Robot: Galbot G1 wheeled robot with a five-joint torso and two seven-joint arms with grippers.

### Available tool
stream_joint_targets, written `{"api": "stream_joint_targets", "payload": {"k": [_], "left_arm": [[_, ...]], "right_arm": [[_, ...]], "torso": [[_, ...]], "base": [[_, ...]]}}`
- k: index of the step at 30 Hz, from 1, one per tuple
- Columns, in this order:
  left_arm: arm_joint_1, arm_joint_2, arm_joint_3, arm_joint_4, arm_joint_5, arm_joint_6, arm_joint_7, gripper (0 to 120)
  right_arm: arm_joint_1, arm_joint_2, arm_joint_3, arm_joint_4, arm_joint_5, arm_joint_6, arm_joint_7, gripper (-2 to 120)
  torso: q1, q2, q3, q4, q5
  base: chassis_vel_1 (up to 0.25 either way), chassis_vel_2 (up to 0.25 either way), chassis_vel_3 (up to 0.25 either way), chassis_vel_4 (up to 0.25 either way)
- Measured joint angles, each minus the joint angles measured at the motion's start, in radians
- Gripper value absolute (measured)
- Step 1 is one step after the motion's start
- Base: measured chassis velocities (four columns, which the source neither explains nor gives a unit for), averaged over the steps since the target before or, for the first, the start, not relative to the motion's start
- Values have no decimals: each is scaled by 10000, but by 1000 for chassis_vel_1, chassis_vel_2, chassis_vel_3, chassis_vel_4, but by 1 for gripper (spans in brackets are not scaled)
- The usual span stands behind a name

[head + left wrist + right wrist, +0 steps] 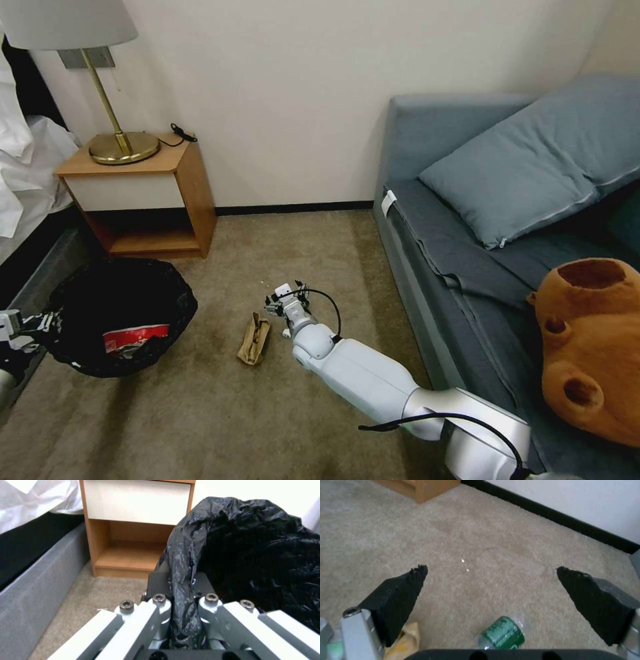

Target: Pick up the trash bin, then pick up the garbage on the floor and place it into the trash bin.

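Two hands work: the left hand (181, 605) pinches the round black-bagged trash bin's (120, 313) rim. The right hand (491, 580) hangs spread above open carpet (480, 542), a green-labelled clear bottle (503, 633) beneath its palm.

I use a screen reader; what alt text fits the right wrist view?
The right gripper, fingers spread wide, hovers over beige carpet above a small green-labelled bottle. A tan paper scrap lies beside one finger, with a wooden nightstand corner and black baseboard beyond.
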Motion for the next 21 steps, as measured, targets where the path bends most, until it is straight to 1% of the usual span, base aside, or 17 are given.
{"api": "stream_joint_targets", "payload": {"k": [7,16,21], "left_arm": [[167,-113,-107,-52,21,-47,67,4],[294,-138,-249,-41,29,-145,155,4],[340,-212,-252,-41,38,-171,178,4]], "right_arm": [[-7,-2,-12,-4,-6,4,-1,100],[-71,45,-55,3,-63,21,-6,100],[-93,-6,-119,55,-93,27,-6,100]], "torso": [[0,0,1,-1,0],[0,-1,0,1,1],[0,0,0,0,-3]], "base": [[-118,106,108,-118],[-137,128,123,-125],[-119,126,126,-124]]}}
